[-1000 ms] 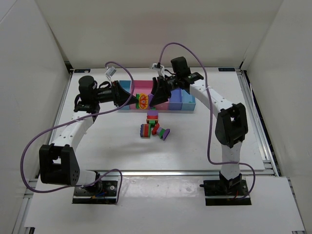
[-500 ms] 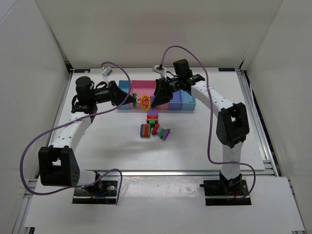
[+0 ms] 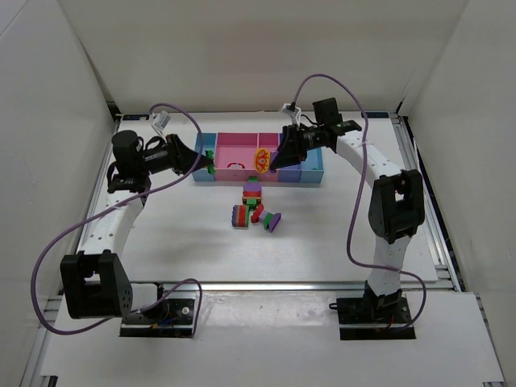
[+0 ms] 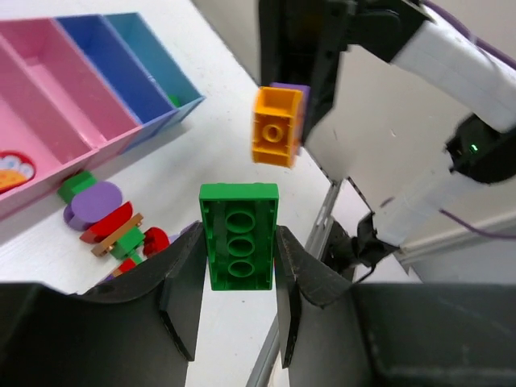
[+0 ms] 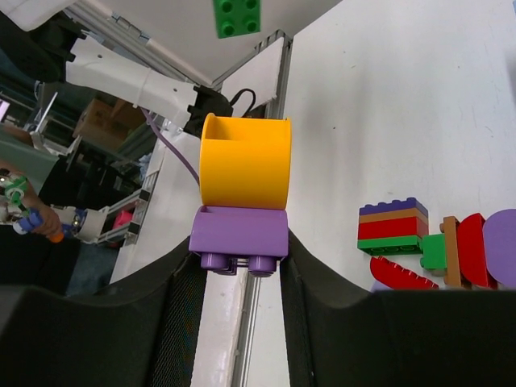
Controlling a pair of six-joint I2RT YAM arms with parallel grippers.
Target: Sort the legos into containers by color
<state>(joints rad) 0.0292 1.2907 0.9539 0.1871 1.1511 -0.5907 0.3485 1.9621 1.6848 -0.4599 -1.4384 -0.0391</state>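
STEP (judged): drop-off. Loose pile (image 3: pixel 254 208) lies on near side of tray (image 3: pixel 314 168); route both arms high over it. L gripper (image 4: pixel 239 242), pinching green brick (image 4: pixel 239 230), is over tray's left end: lower inside compartment walls before letting go. R gripper (image 5: pixel 239 246), pinching purple brick (image 5: pixel 239 230) w/ orange curved piece (image 5: pixel 244 161) stuck on top, is over tray's middle: two colours, so split before filing.
QTY: pile approx. 13 legos, some stacked, exact no. unclear; held 3; tray 1, 5 compartments.

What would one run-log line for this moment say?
left fingers: shut on green brick | right fingers: shut on orange-and-purple piece | lego pile: on table, outside tray
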